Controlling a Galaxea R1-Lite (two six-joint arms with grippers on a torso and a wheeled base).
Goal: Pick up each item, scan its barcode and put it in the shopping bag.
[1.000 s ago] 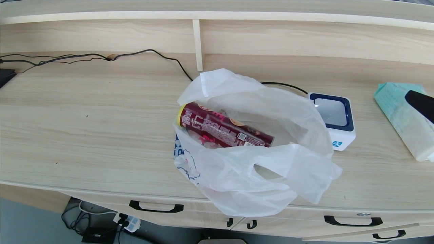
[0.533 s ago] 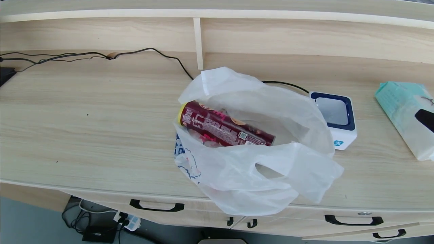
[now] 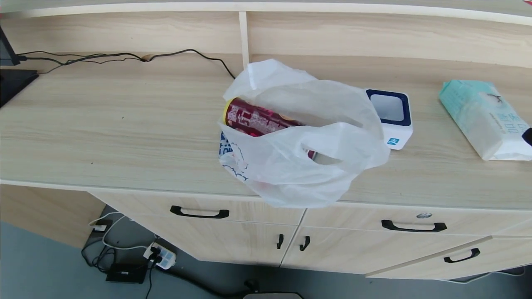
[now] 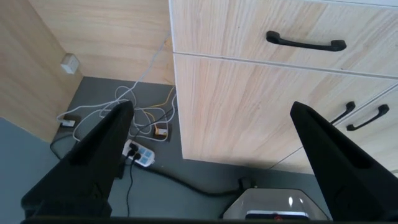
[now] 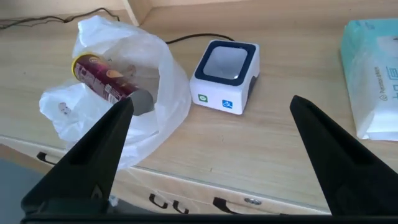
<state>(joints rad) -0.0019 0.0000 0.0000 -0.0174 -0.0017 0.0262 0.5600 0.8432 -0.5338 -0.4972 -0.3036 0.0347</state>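
A white plastic shopping bag (image 3: 307,162) lies open at the middle of the wooden counter (image 3: 104,124), with a dark red snack can (image 3: 255,120) on its side inside it. Right of the bag stands a white and blue barcode scanner (image 3: 390,118), and farther right lies a teal and white tissue pack (image 3: 482,116). My right gripper (image 5: 211,162) hangs open and empty in front of the counter, facing the bag (image 5: 168,99), the can (image 5: 102,78), the scanner (image 5: 227,74) and the tissue pack (image 5: 373,74). My left gripper (image 4: 217,162) is open and empty, low in front of the drawers.
Black cables (image 3: 124,58) run along the back of the counter, and a dark stand (image 3: 12,79) sits at its far left. Drawers with black handles (image 3: 199,214) are below the counter. A power strip (image 3: 160,254) and cords lie on the floor.
The head camera has pulled back, so the whole picture shifted and more of the drawers and floor now show. The dark right gripper over the tissue pack has drawn off to the right edge.
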